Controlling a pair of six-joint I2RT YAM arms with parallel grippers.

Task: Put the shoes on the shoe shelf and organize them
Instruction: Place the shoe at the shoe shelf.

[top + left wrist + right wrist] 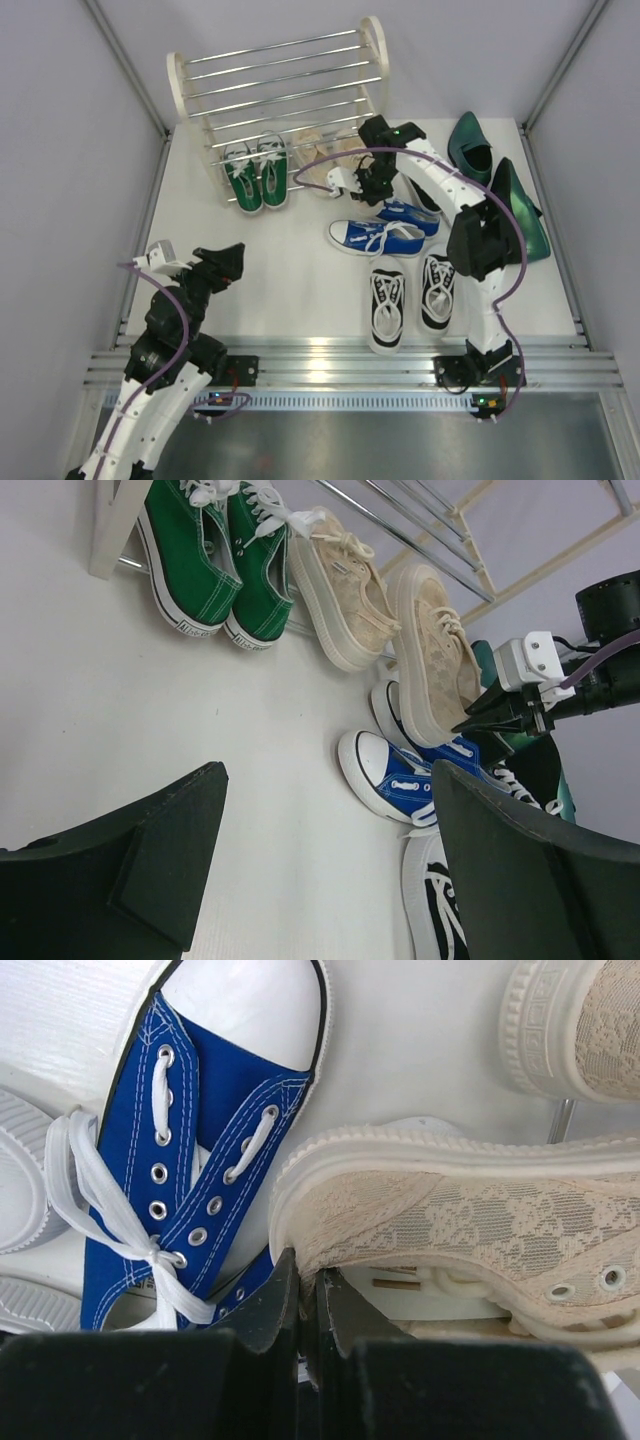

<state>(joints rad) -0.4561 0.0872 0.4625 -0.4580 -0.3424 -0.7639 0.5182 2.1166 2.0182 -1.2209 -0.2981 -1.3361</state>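
The right gripper [305, 1305] is clenched on a beige sneaker [470, 1220]: its two fingers pinch the thin edge of the heel opening, and nearly no gap shows between them. This shoe is at the front of the lowest level of the shoe shelf [376, 55], but I cannot tell if it lies on the rods or is lifted a little. The second beige sneaker [585, 1020] is just to the left of the gripper, beside the held one, with one chrome rod showing between them. On the near side of the same gripper, toward the arm bases, the blue sneakers [385, 235] lie on the table [290, 290], one of them very close under the fingers. To the left of the gripper the green sneakers [256, 178] rest side by side on the lowest rods of the shelf. To its right are the dark green dress shoes [470, 145], and further on the near side stand the black-and-white sneakers [388, 305]. The left gripper [328, 770] is well apart from all the shoes, its fingers spread wide and holding nothing, above bare table.
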